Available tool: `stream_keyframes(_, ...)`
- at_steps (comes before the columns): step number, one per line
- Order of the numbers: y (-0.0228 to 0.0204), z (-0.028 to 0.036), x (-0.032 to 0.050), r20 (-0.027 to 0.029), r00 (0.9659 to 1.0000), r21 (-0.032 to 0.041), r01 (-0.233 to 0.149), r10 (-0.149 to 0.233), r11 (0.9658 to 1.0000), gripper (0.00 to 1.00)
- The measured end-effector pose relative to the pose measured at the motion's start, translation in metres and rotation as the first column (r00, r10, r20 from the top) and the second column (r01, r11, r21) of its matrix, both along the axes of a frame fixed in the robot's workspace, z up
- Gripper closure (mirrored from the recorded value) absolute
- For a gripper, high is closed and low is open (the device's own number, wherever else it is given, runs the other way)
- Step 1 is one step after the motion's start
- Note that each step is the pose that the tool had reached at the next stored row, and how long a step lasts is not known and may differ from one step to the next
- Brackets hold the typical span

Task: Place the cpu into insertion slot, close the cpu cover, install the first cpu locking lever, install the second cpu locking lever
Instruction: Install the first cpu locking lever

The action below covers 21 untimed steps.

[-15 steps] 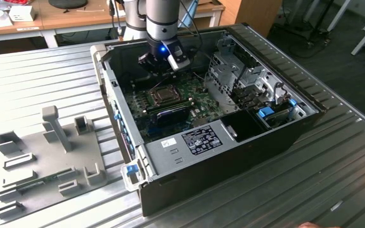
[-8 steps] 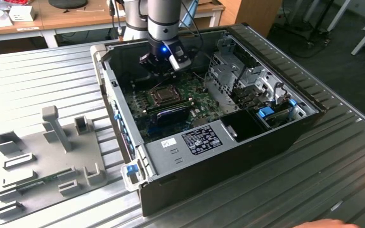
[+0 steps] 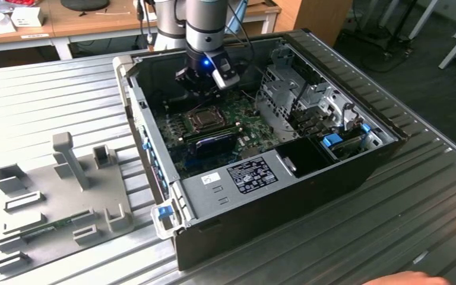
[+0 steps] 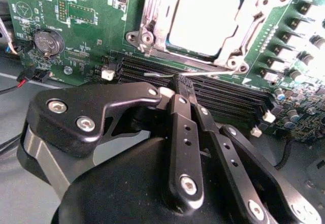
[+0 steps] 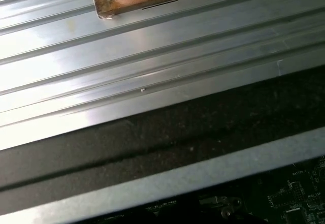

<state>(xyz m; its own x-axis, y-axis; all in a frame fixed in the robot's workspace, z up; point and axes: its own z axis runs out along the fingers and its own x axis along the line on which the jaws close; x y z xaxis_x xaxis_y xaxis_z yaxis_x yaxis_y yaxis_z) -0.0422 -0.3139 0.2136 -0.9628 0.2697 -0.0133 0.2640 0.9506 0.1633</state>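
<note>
CPU (image 4: 203,18) lay seated in the insertion slot (image 3: 206,119), its dull grey top showing through the window of the CPU cover (image 4: 247,23), which lay flat over it. The slot sat in the green circuit board (image 4: 86,56), just beside the long black memory slots (image 4: 223,89). A round coin battery (image 4: 48,41) sat well apart from it, near another edge of the board. In the second wrist view the gripper (image 4: 177,82) hung over the memory slots with its jaws drawn together. Its tip met a thin wire locking lever (image 4: 213,72) that ran along the slot's edge; whether the jaws pinched it could not be told. The open computer case (image 3: 236,237) stood on the ribbed metal bench (image 3: 418,202). A grey fixture plate (image 3: 62,196) lay beside it, toward the exterior view's left.
</note>
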Motion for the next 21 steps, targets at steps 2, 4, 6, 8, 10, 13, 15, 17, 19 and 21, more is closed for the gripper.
stream_keyframes(2, -0.0002, -0.0013, 0.0005, 0.0000, 1.0000, 0.0000, 0.000, 0.000, 1.0000, 0.89)
stream_keyframes(4, -0.0004, -0.0032, 0.0012, 0.0000, 1.0000, 0.0000, 0.000, 0.000, 1.0000, 0.89)
stream_keyframes(6, -0.0005, -0.0047, 0.0018, 0.0000, 1.0000, 0.0000, 0.000, 0.000, 1.0000, 0.89)
stream_keyframes(8, -0.0005, -0.0063, 0.0023, 0.0000, 1.0000, 0.0000, 0.000, 0.000, 1.0000, 0.89)
stream_keyframes(10, -0.0006, -0.0078, 0.0029, 0.0000, 1.0000, -0.0001, 0.000, 0.000, 1.0000, 0.89)
stream_keyframes(13, -0.0006, -0.0100, 0.0038, 0.0001, 1.0000, 0.0000, 0.000, 0.000, 1.0000, 0.89)
stream_keyframes(15, -0.0006, -0.0113, 0.0043, 0.0000, 1.0000, 0.0000, 0.000, 0.000, 1.0000, 0.89)
stream_keyframes(17, -0.0006, -0.0125, 0.0047, 0.0000, 1.0000, 0.0000, 0.000, 0.000, 1.0000, 0.89)
stream_keyframes(19, -0.0006, -0.0131, 0.0051, 0.0000, 1.0000, 0.0000, 0.000, 0.000, 1.0000, 0.89)
stream_keyframes(21, -0.0006, -0.0136, 0.0053, 0.0000, 1.0000, -0.0001, 0.000, 0.000, 1.0000, 0.89)
